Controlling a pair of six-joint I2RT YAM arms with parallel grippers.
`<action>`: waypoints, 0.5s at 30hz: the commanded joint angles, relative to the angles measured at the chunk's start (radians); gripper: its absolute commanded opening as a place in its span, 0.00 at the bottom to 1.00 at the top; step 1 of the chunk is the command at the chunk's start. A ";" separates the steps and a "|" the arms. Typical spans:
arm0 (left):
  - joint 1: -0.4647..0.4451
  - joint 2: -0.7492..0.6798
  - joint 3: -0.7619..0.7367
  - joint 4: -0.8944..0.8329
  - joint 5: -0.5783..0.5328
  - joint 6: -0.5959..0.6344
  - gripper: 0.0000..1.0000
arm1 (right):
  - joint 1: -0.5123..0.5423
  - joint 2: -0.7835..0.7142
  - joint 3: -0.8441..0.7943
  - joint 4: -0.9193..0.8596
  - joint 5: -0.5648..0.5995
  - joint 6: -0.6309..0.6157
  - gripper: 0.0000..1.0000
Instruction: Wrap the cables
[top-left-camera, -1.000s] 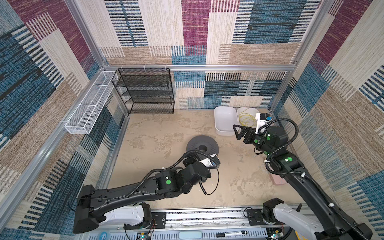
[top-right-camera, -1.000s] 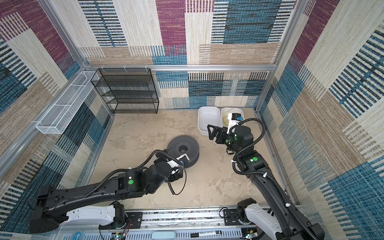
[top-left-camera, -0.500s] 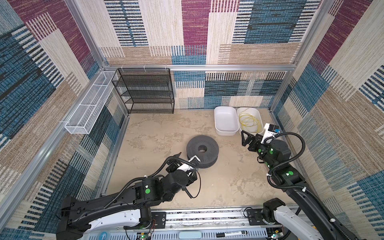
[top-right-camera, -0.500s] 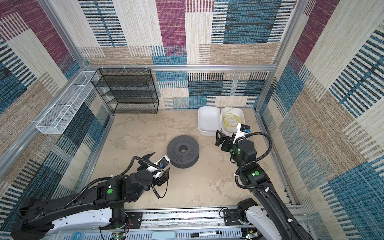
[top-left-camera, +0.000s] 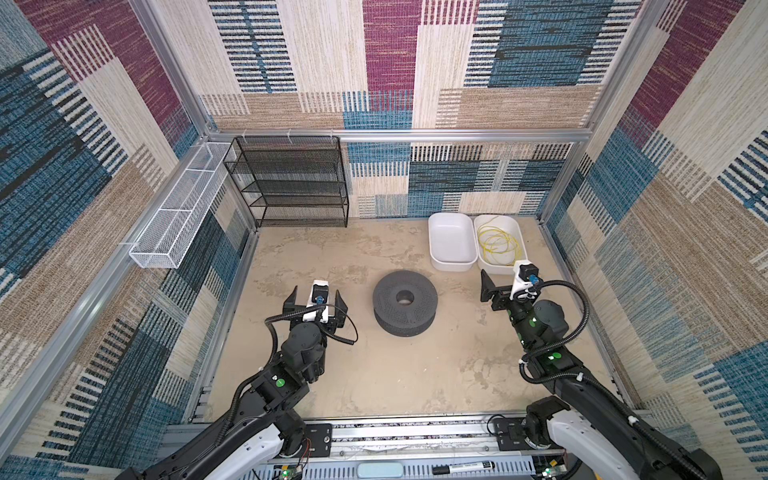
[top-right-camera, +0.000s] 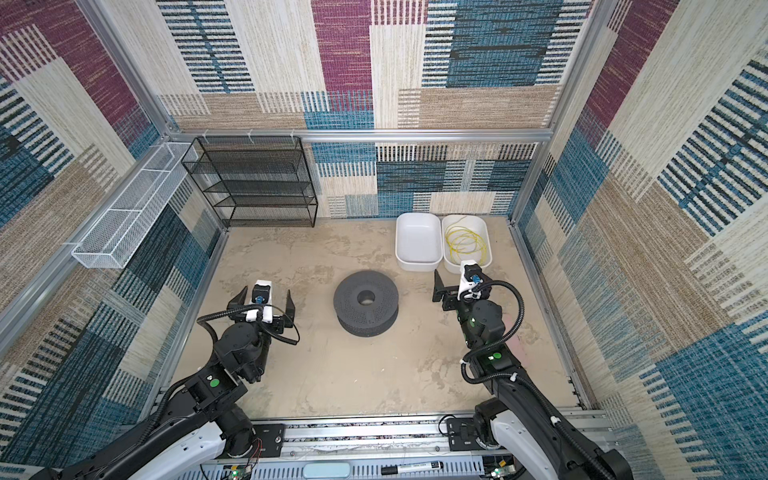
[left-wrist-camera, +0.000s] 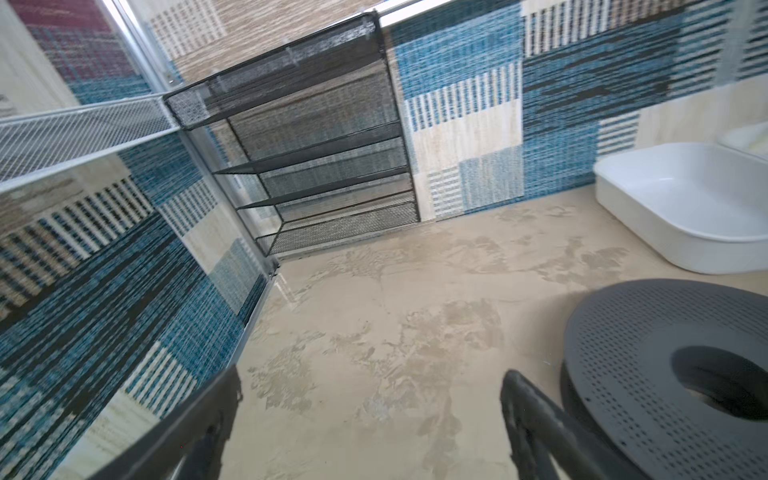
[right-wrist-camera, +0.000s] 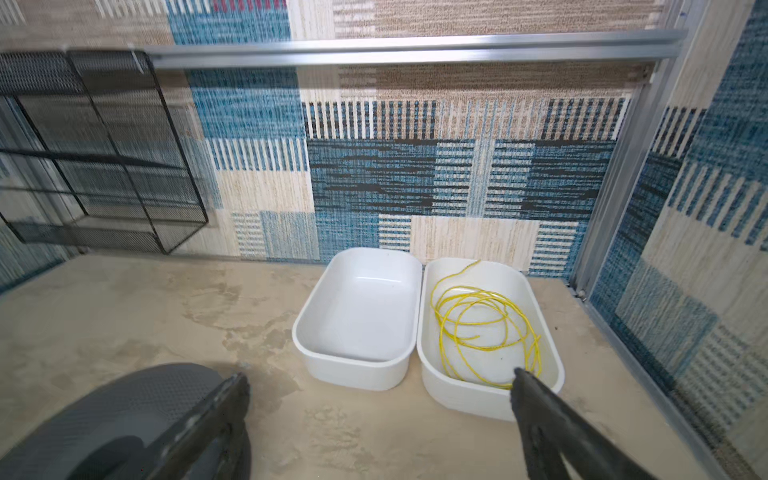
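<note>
Yellow cable (right-wrist-camera: 486, 322) lies in loose round loops on the floor of the right-hand white bin (right-wrist-camera: 465, 399), one free end pointing up toward the far rim. No second cable shows in any view. Just beside it, touching rim to rim, the other white bin (right-wrist-camera: 353, 374) is bare. The dark perforated spool (top-left-camera: 386, 299) stands mid-table, well apart from both bins.

The right gripper (right-wrist-camera: 378, 376) is near the cable bin's near end, jaws spread wide, nothing between them. The left gripper (top-left-camera: 316, 300) is beside the spool, also wide apart and empty.

Both arms are drawing back empty, the right one away from the cable bin. The wire is very thin, so for a pickup the tips should go low, almost to the bin floor, at a spot where several strands bunch, such as the near wall. A single strand would likely slip out. The lift should be slow, since loops may catch the rim or tangle. The left arm is moving away from the spool.
</note>
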 joint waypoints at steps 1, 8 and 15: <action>0.089 0.039 -0.060 0.200 0.053 -0.002 0.99 | -0.027 0.065 -0.055 0.237 0.020 -0.166 0.99; 0.326 0.215 -0.233 0.526 0.198 -0.050 0.99 | -0.120 0.303 -0.186 0.553 -0.065 -0.068 0.99; 0.484 0.511 -0.248 0.721 0.390 -0.100 0.99 | -0.163 0.464 -0.249 0.798 -0.092 -0.031 0.99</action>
